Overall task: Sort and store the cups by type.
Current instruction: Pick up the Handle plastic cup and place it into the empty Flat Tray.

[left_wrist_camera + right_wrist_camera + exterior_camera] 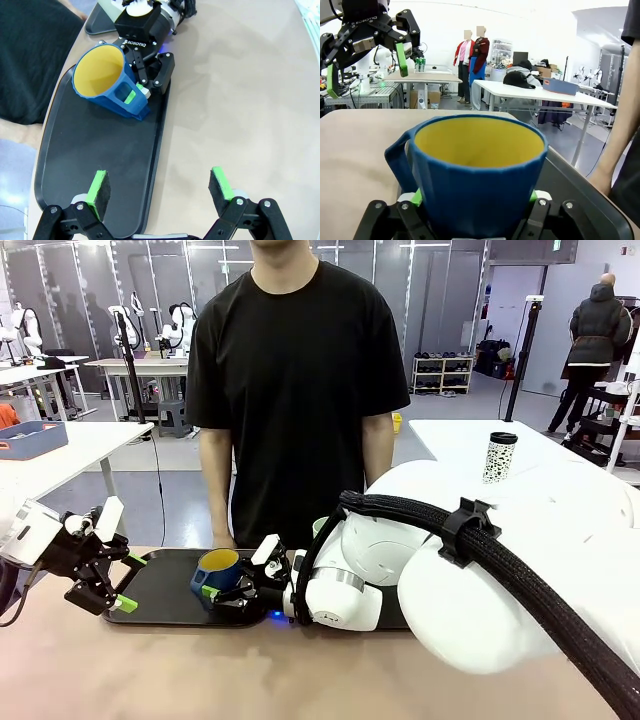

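On the tan bench a black tray carries the blue mug, clamped in the right gripper's jaws, while the left gripper hovers at the tray's near end, jaws wide.

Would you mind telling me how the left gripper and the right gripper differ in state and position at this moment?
The left gripper is open and holds nothing; the right gripper is shut on the blue mug. The left gripper hangs above the near-left end of the black tray, while the right gripper reaches over the tray's middle. Both are black with green pads and work at the same tray.
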### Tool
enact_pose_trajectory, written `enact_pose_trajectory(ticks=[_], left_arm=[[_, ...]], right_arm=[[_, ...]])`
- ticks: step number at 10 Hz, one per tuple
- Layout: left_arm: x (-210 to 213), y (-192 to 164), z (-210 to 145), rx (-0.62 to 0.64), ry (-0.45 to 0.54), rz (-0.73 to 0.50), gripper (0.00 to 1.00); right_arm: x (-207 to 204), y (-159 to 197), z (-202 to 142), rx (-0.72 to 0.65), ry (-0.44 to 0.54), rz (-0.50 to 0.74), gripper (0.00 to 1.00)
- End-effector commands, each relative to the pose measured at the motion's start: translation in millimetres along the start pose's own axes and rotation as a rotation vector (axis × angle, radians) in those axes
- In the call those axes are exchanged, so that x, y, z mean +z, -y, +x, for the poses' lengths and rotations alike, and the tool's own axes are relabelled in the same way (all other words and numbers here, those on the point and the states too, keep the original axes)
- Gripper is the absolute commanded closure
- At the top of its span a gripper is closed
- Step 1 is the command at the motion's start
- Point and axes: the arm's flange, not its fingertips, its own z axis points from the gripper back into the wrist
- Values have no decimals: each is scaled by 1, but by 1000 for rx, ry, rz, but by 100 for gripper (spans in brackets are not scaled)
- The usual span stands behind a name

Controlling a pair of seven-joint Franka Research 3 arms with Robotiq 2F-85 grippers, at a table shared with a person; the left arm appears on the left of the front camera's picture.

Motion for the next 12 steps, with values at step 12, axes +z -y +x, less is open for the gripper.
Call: enact_pose_trajectory(ticks=[12], left_arm=[[-2,-3,0,1,7,8,0]], right_arm=[[32,-106,-39,37,1,-89,0]])
